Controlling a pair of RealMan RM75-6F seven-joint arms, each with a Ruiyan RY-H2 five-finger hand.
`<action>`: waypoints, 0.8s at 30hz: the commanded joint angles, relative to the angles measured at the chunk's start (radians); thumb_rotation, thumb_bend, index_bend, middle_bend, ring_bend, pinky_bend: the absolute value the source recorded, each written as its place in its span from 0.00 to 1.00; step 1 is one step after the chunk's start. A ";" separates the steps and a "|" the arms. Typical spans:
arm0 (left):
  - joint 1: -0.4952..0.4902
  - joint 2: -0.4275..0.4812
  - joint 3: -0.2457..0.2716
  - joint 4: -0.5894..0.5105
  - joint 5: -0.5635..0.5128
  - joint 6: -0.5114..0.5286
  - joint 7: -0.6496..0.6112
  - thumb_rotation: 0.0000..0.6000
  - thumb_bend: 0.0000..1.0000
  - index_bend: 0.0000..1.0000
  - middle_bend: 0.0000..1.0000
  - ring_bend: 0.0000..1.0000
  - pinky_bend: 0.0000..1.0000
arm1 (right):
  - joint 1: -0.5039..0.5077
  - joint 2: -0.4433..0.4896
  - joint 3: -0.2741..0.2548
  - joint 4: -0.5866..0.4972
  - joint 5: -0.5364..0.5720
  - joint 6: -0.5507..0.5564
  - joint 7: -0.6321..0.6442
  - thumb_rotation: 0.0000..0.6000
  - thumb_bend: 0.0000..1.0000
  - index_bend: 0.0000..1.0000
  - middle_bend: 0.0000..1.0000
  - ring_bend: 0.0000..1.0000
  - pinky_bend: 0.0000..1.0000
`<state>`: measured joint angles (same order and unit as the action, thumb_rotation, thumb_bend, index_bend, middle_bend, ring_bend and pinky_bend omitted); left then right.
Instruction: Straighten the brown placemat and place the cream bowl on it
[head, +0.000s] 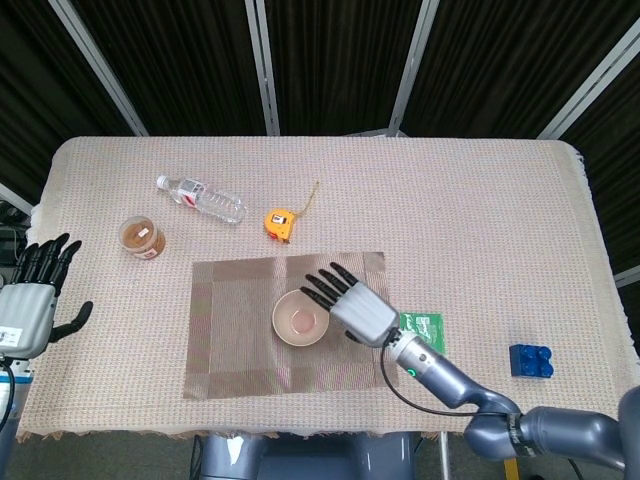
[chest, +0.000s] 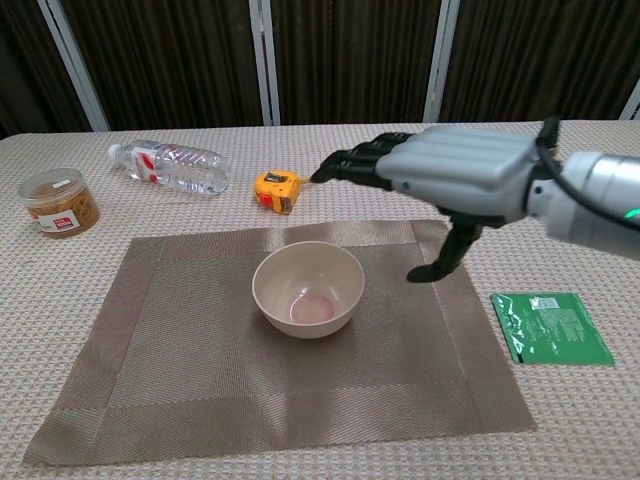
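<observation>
- The cream bowl (chest: 307, 288) sits upright on the brown placemat (chest: 180, 350), near the mat's middle and a little toward its far edge; nothing touches it.
- The right hand (chest: 455, 182) hangs above the mat's right part, just beside the bowl but apart from it — fingers (chest: 350, 166) stretched out and spread, holding nothing.
- The left hand (head: 30, 300) shows only in the head view, off the tabletop's (head: 450, 200) left edge, fingers apart and empty.
- Behind the mat lies a yellow tape measure (chest: 276, 189), close to its far edge and under the right hand's fingertips in the chest view.
- A clear water bottle (chest: 168, 165) lies on its side further left, and a brown-filled jar (chest: 61, 202) stands near the tabletop's left side — both well clear of the mat.
- A green packet (chest: 553, 327) lies flat just right of the mat.
- A blue block (head: 530, 360) rests well apart on the far right.
</observation>
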<state>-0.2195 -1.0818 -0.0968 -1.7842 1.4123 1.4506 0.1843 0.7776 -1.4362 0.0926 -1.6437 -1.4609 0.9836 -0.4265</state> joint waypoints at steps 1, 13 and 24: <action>0.028 -0.050 0.006 0.056 0.038 0.065 0.001 1.00 0.36 0.00 0.00 0.00 0.00 | -0.136 0.146 -0.067 -0.048 -0.107 0.200 0.047 1.00 0.10 0.00 0.00 0.00 0.00; 0.092 -0.102 0.037 0.105 0.054 0.135 0.019 1.00 0.36 0.00 0.00 0.00 0.00 | -0.469 0.219 -0.105 0.200 -0.067 0.616 0.380 1.00 0.00 0.00 0.00 0.00 0.00; 0.120 -0.098 0.043 0.124 0.081 0.168 -0.006 1.00 0.36 0.00 0.00 0.00 0.00 | -0.586 0.212 -0.097 0.171 -0.030 0.700 0.368 1.00 0.00 0.00 0.00 0.00 0.00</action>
